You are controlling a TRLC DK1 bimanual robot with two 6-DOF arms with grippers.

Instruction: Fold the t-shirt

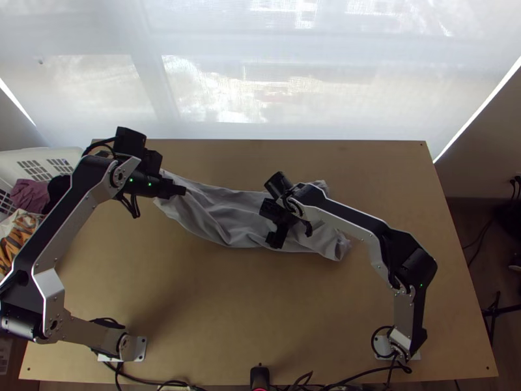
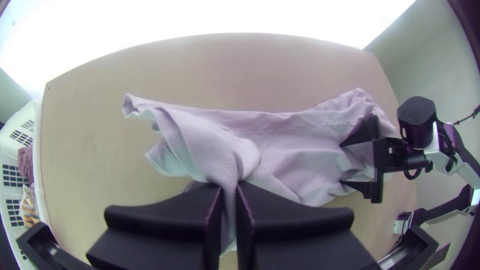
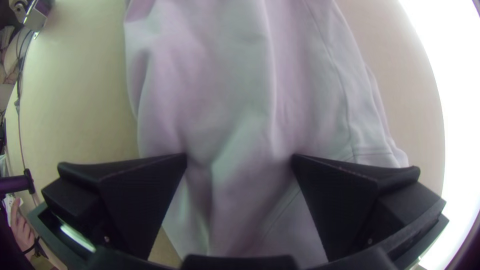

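Held by my left gripper (image 1: 177,189) is the left end of the light grey t-shirt (image 1: 228,216), which stretches bunched and wrinkled across the middle of the table. In the left wrist view the left gripper (image 2: 229,187) is shut on a fold of the shirt (image 2: 295,150), with cloth draping on both sides. My right gripper (image 1: 279,228) is over the shirt's right part. In the right wrist view the right gripper (image 3: 239,160) stands open, its two fingers wide apart above the cloth (image 3: 240,100).
A white basket (image 1: 55,156) with several clothes stands beyond the table's left edge. Bare wood of the table (image 1: 254,306) lies between the shirt and the near edge. Cables run along that edge. A person's hand (image 3: 21,227) shows at the right wrist view's edge.
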